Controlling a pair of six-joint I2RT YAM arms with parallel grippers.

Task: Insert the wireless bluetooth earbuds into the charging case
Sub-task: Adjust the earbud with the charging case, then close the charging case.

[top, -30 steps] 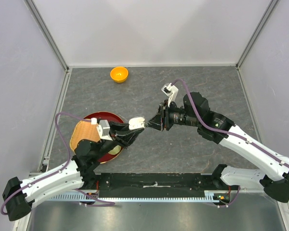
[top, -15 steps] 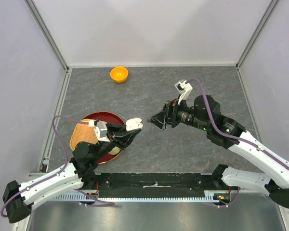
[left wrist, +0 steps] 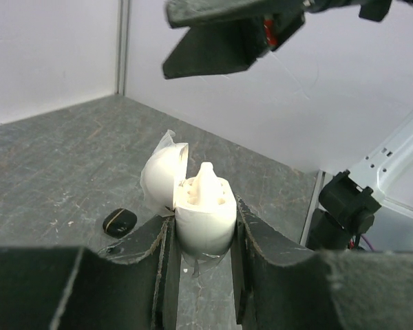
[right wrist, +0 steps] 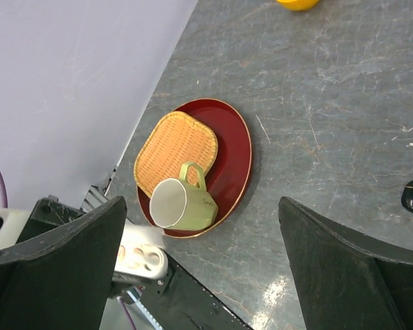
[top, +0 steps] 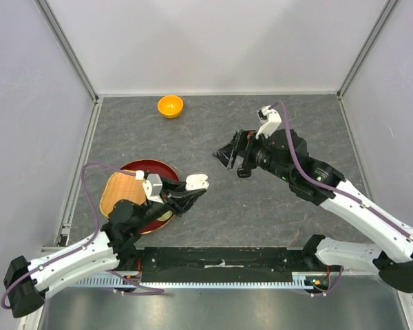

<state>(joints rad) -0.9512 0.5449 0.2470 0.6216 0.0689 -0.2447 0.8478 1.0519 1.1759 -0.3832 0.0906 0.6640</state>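
Locate the white charging case at frame centre, lid open, one white earbud standing in its socket. The left gripper clamps it upright for loading. At the upper edge, the right gripper holds its jaws apart, empty.

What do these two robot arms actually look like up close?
The left arm and right arm are white shells with black joints, each trailing a purple cable. The left gripper and right gripper are black, with two flat wedge-shaped fingers.

The grey table bears an orange bowl (far side), a red plate and a small black case.
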